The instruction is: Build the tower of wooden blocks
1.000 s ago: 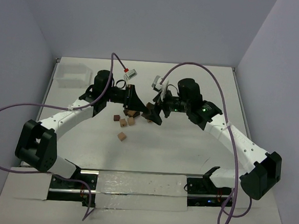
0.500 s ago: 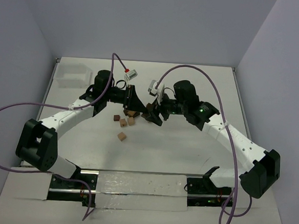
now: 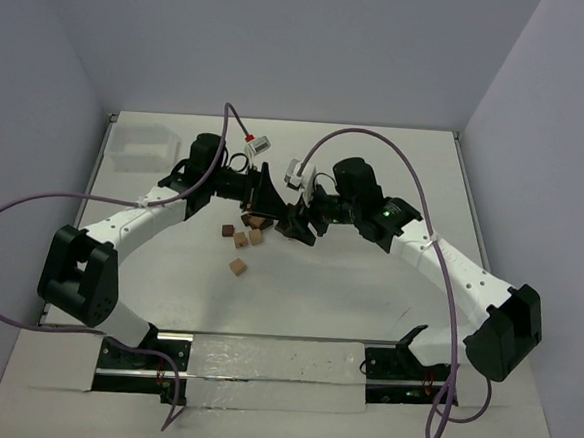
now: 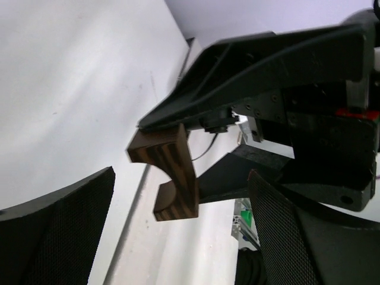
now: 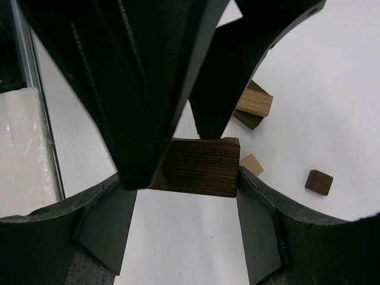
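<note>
The right gripper [image 5: 183, 185] was closed on one dark brown block [image 5: 199, 167]. Its two fingers pressed the block's ends, so the long axis ran straight across from one finger to the other, and the grain lines followed that axis. From the left wrist we saw the same block tilted and from the side, clamped between the right gripper's black fingers. One side of it showed what looked like a curved hollow. The left gripper [image 3: 264, 199] stood wide open and held nothing. Its mesh-faced fingers [image 4: 65, 225] flanked the held block without touching it, and in the right wrist view they reached in over the block and hid its left end. As far as we could judge, the block was held off the table [image 3: 366, 304], near the middle of it, between the tips of the two grippers. Just past the block lay the tower [image 5: 254, 105]. We could make out only one tan piece resting tilted on one dark brown piece, the rest being hidden behind a left finger. Near it the right wrist view showed one small tan cube [image 5: 252, 164] and one small dark brown cube [image 5: 319, 182], apart from each other. From above we counted four loose wood blocks [image 3: 237, 266] on the near-left side of the grippers, three tan and one darker, none touching another. One clear plastic container [image 3: 142, 148] sat at the far left of the table, well apart from everything else.
</note>
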`<action>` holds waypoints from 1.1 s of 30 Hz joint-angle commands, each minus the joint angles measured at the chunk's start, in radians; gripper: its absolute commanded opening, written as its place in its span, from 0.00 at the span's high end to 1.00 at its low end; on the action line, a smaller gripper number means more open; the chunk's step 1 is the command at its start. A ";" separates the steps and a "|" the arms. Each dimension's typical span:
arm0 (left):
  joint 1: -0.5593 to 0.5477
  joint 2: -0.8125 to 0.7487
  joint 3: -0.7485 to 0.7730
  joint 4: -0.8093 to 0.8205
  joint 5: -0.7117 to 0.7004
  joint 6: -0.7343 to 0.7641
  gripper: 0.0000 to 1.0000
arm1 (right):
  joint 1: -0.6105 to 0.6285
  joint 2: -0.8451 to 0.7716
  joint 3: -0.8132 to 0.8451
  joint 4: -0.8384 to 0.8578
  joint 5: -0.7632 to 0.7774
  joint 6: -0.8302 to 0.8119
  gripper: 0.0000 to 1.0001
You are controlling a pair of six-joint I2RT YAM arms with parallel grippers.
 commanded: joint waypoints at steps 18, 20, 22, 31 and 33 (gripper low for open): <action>0.292 -0.193 0.088 -0.340 -0.202 0.345 0.01 | -0.309 0.574 0.305 0.109 0.414 0.020 1.00; 0.295 -0.209 0.078 -0.339 -0.202 0.343 0.01 | -0.307 0.632 0.333 0.095 0.421 0.014 1.00; 0.293 -0.217 0.069 -0.338 -0.206 0.338 0.01 | -0.307 0.682 0.388 0.060 0.421 -0.001 1.00; 0.296 -0.220 0.081 -0.354 -0.209 0.347 0.01 | -0.283 0.803 0.483 -0.107 0.280 -0.111 1.00; 0.298 -0.218 0.085 -0.357 -0.211 0.352 0.01 | -0.259 0.802 0.477 -0.151 0.258 -0.150 1.00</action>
